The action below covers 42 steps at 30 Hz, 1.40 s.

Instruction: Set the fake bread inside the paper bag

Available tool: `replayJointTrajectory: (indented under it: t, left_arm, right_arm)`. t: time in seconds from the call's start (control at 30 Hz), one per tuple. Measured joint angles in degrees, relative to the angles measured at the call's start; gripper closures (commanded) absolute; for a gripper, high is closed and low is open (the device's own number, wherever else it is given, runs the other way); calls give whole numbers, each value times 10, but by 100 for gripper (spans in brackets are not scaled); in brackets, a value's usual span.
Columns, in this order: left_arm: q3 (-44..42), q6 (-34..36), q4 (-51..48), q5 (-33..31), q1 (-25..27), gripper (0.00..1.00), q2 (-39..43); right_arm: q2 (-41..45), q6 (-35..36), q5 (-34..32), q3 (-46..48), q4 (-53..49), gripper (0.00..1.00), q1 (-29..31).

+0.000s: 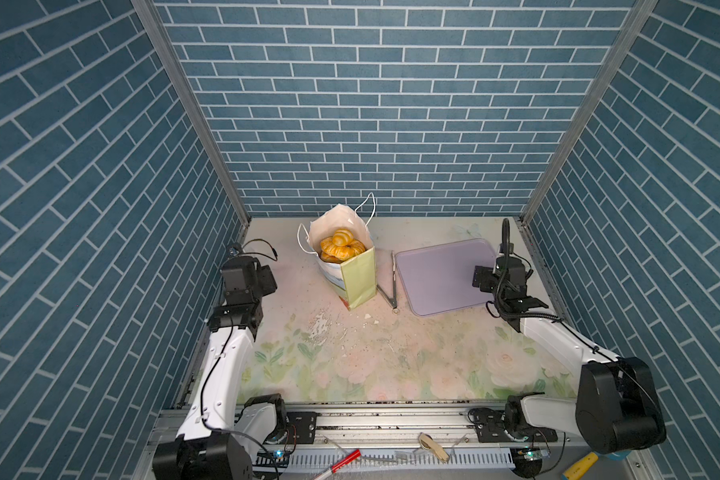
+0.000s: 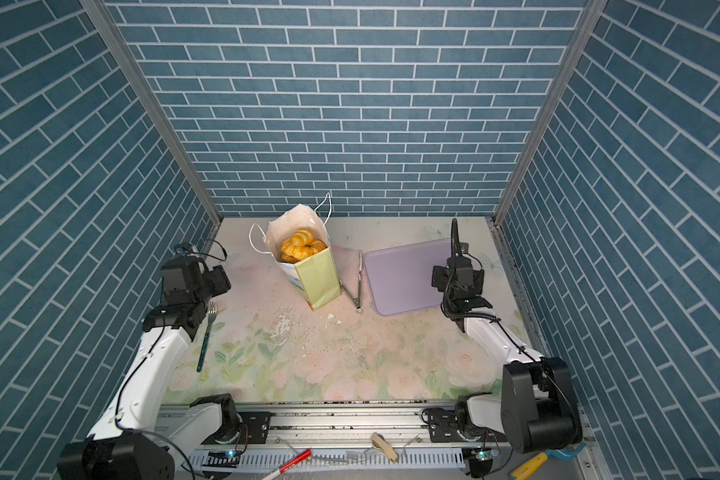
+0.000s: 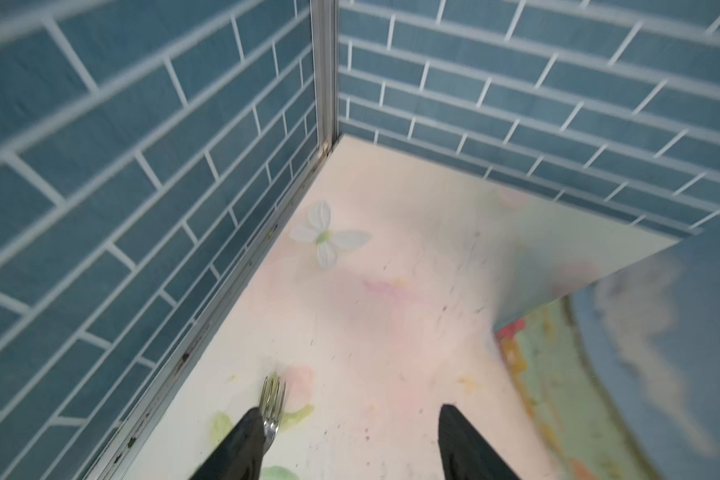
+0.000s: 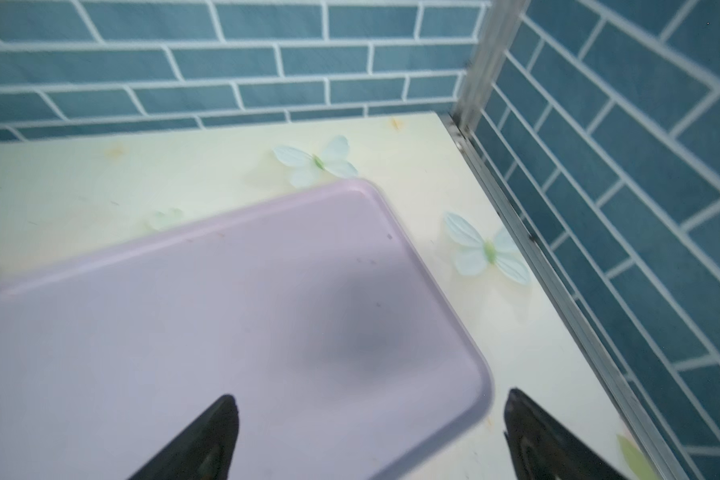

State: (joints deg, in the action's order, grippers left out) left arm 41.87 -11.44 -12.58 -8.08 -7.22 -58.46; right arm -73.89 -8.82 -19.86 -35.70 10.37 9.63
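Glossy orange plastic is catching the light: the bread is lying heaped inside the bag, which is standing well apart from both my grippers and between them. My left gripper is hanging spread and empty, with a fork lying on the table close by one finger. My right gripper is gaping wide over the bare tray, gripping nothing. I am judging the bread light, stiff and slippery (that shine is warning me), so I would be pinching a croissant across its ribbed middle. The bag is looking thin and easy to tip; its rim or cord handles are seeming the safest hold.
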Motion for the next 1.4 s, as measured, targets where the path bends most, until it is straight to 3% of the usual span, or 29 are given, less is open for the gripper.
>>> replayJointTrajectory:
  t: [0.13, 0.27, 0.43, 0.53, 0.7, 0.87, 1.4]
  left_arm:
    - [-107, 11, 104, -22, 4, 32, -50]
    - [-127, 35, 196, -59, 35, 32, -119]
    - [-173, 64, 388, -92, 79, 31, -179]
    - [-216, 73, 492, -99, 81, 31, -215]
    - [-245, 105, 624, -92, 102, 31, -275]
    - [-250, 120, 673, -88, 110, 29, -290]
    - [-218, 134, 660, -88, 114, 22, -290]
  right_arm:
    - [-52, 8, -5, 84, 101, 1, -59]
    - [-91, 23, 2, 94, 172, 1, -70]
    - [-128, 40, 36, 169, 389, 1, -79]
    - [-148, 46, 49, 198, 423, 1, -82]
    - [-150, 48, 57, 164, 426, 1, -84]
    - [-149, 48, 60, 154, 429, 1, -85]
    - [-149, 48, 72, 154, 419, 1, -89]
